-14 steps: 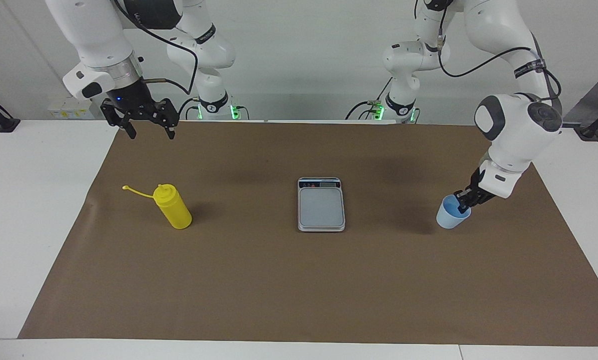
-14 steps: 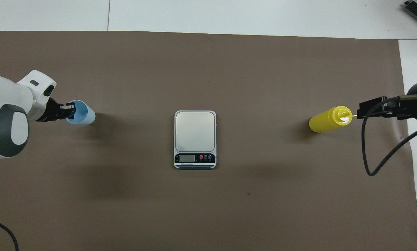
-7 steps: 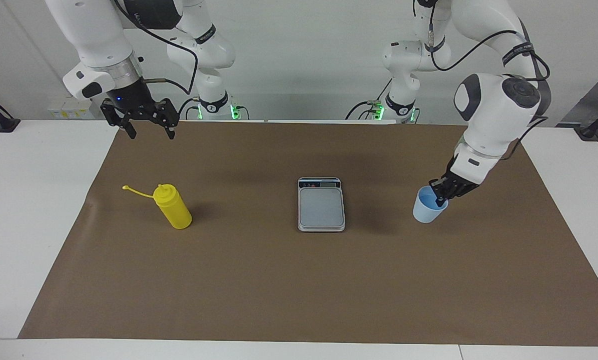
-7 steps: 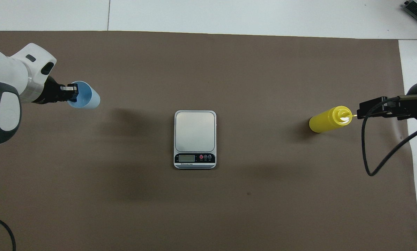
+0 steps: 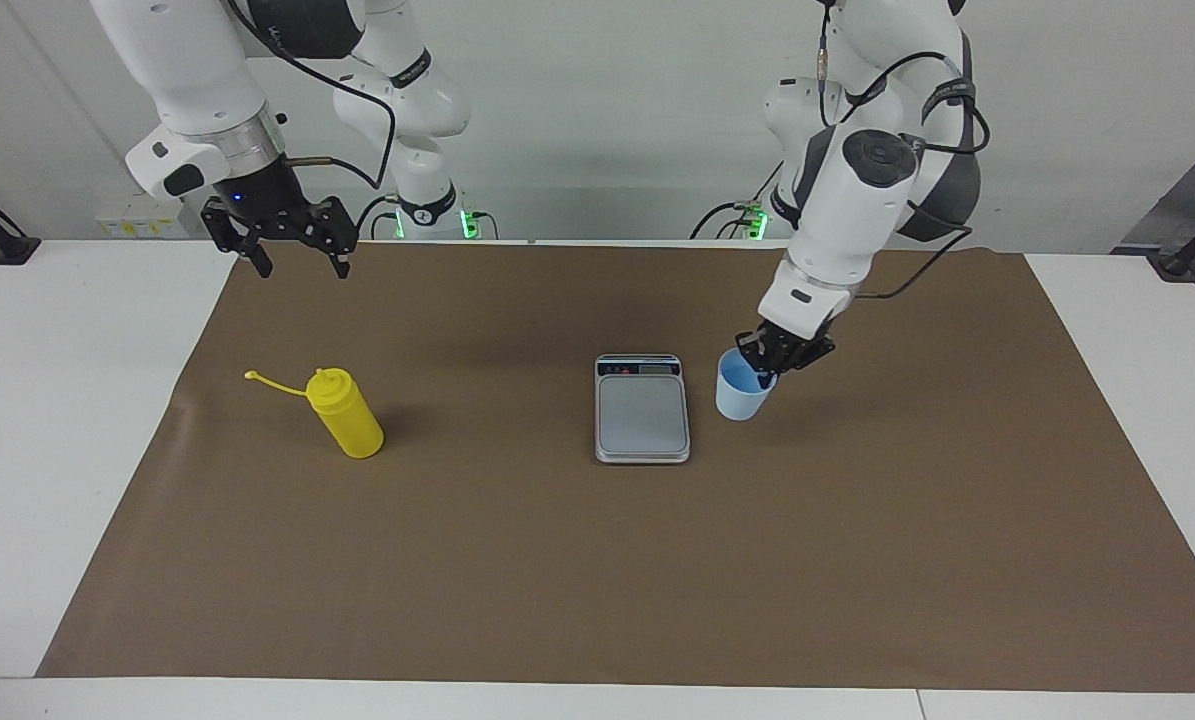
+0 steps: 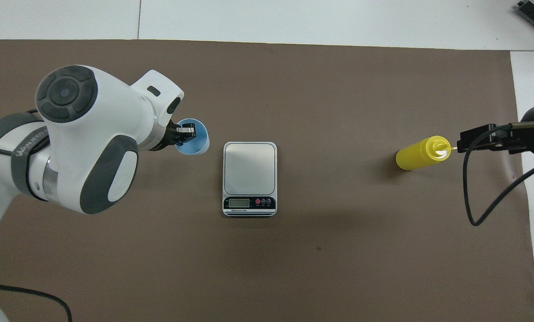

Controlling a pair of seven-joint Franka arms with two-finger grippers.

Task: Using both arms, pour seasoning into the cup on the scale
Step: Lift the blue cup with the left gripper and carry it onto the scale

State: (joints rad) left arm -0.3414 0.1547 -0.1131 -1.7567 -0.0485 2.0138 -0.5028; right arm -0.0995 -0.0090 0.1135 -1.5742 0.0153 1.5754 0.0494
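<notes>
The scale (image 5: 642, 410) has a smooth, satiny metal-looking plate; beside it the cup (image 5: 740, 397) looks like matt plastic; the seasoning (image 5: 348, 413) is glossy plastic; under the scale lies matt brown paper (image 5: 597, 560) on a smooth white tabletop (image 5: 47, 400).

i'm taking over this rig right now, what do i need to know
Left gripper: shut on the rim of the cup, carrying it in the air, just beside the scale.
Right gripper: open, waiting in the air near its own end.
Yellow bottle: untouched, upright on the brown mat, cap off on its strap.
Done: cup picked up.
Left: set the cup on the scale, pick up the bottle, pour.
</notes>
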